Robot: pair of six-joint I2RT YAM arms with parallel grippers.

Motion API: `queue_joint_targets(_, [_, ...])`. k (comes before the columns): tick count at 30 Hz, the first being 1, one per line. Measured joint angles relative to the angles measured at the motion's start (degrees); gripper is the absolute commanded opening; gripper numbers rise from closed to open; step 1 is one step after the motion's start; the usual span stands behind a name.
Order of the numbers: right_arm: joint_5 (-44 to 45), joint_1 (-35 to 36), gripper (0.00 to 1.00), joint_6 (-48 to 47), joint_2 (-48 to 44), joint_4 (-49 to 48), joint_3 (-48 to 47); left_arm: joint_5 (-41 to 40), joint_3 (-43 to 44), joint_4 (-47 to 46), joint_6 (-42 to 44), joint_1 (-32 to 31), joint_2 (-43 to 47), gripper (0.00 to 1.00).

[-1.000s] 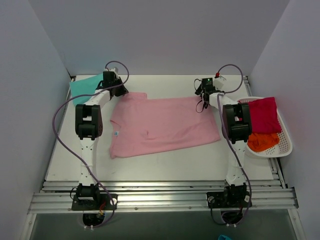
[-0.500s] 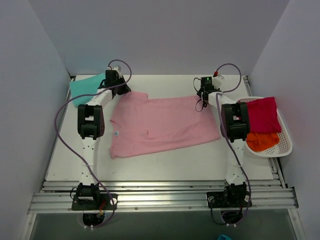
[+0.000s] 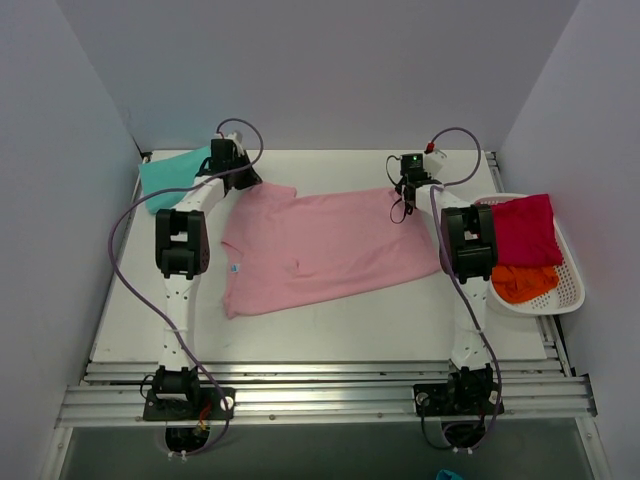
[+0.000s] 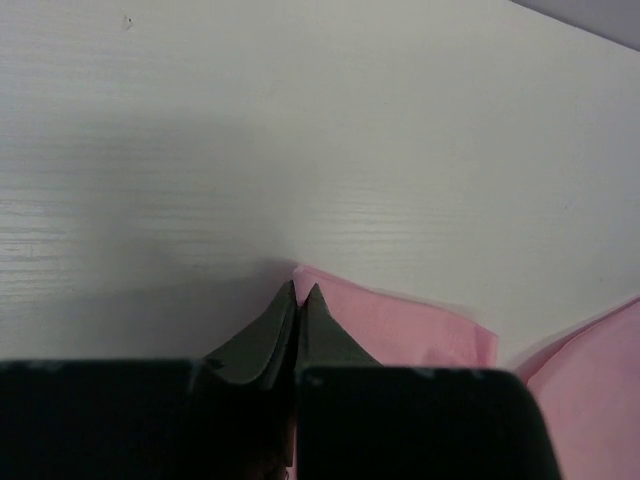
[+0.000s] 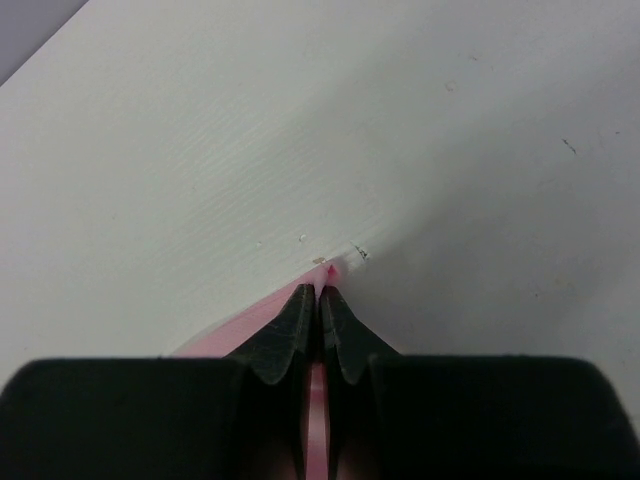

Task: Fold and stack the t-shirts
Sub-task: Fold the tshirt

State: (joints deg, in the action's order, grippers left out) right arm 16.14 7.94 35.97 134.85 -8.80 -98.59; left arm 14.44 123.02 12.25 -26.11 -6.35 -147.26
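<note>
A light pink t-shirt [image 3: 320, 250] lies spread flat across the middle of the table. My left gripper [image 3: 243, 181] is shut on its far left corner; in the left wrist view the pink cloth [image 4: 400, 325] sits pinched at the closed gripper [image 4: 299, 290]. My right gripper [image 3: 402, 196] is shut on the far right corner, and a strip of pink cloth [image 5: 318, 420] runs between the closed fingertips [image 5: 321, 290]. A teal t-shirt [image 3: 165, 176] lies folded at the far left. A crimson t-shirt [image 3: 525, 228] and an orange one [image 3: 522, 284] lie in the basket.
A white mesh basket [image 3: 573, 290] stands at the right edge of the table, holding the red and orange shirts. Grey walls close in the left, right and far sides. Purple cables loop from both arms.
The right gripper has closed on the pink shirt's far right corner. The left gripper stays shut on the far left corner. The shirt's near hem has shifted slightly.
</note>
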Motion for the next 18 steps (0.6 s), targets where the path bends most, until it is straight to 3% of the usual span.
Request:
queue_joint_targets(9, [0.0, 0.0, 0.0, -0.1, -0.3, 0.4, 0.0, -0.3, 0.4, 1.6, 1.6, -0.2, 1.3, 0.02])
queue_joint_targets(18, [-0.1, 0.0, 0.0, -0.2, -3.5, 1.4, 2.3, -2.5, -8.1, 2.4, 3.5, -1.6, 12.5, 0.02])
